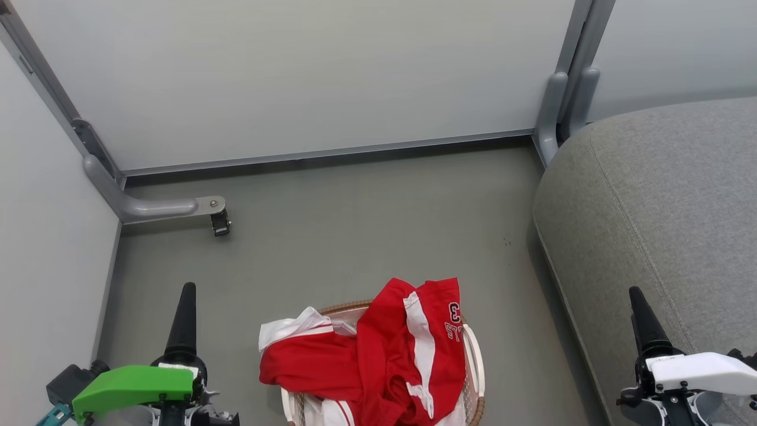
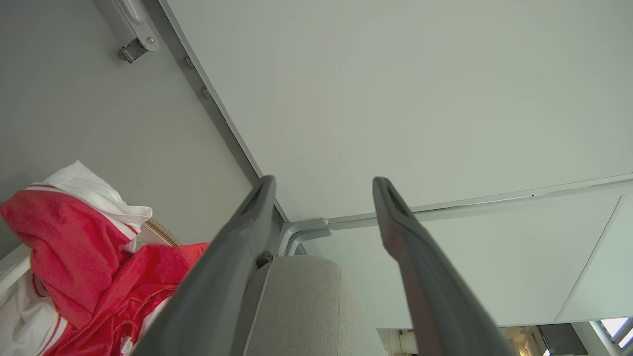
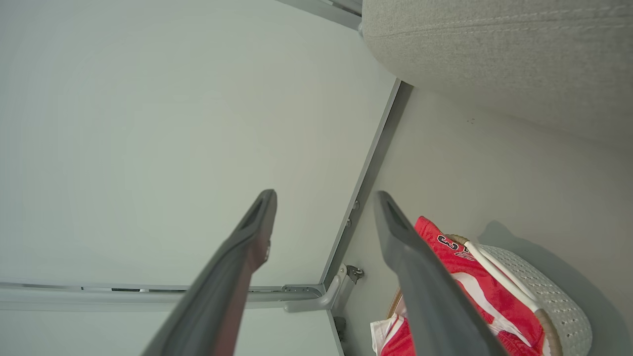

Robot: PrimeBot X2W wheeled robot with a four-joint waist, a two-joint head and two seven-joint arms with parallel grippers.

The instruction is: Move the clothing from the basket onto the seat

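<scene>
In the head view, the clothing (image 1: 378, 349) is lying heaped in the basket (image 1: 476, 361) at 6 o'clock, red with white stripes, one piece showing a black number 3 and draping over the far rim. The basket is standing on the grey floor (image 1: 355, 225). The seat (image 1: 662, 219) is filling the 3 o'clock side, well apart from the basket, with nothing red lying on it. The left claw (image 1: 186, 296) is pointing up at 7 o'clock under its green cover, and the right claw (image 1: 637, 296) is pointing up at 4 o'clock in front of the seat's edge (each is showing edge-on here, so the gap is not readable). A small caster (image 1: 220, 223) is sitting at 9 o'clock by the wall panel (image 1: 307, 77).

In the left wrist view, the left claw (image 2: 324, 183) is standing wide apart and gripping nothing, its fingers aiming at the pale panel. The clothing (image 2: 74, 247) is bunching at 8 o'clock, and a corner of the seat (image 2: 301, 306) is showing at 6 o'clock between the fingers.

In the right wrist view, the right claw (image 3: 325, 194) is likewise spreading wide and carrying nothing. The clothing (image 3: 474, 282) is resting in the basket (image 3: 559, 301) at 4 o'clock, and the seat (image 3: 494, 54) is spanning 1 o'clock.
</scene>
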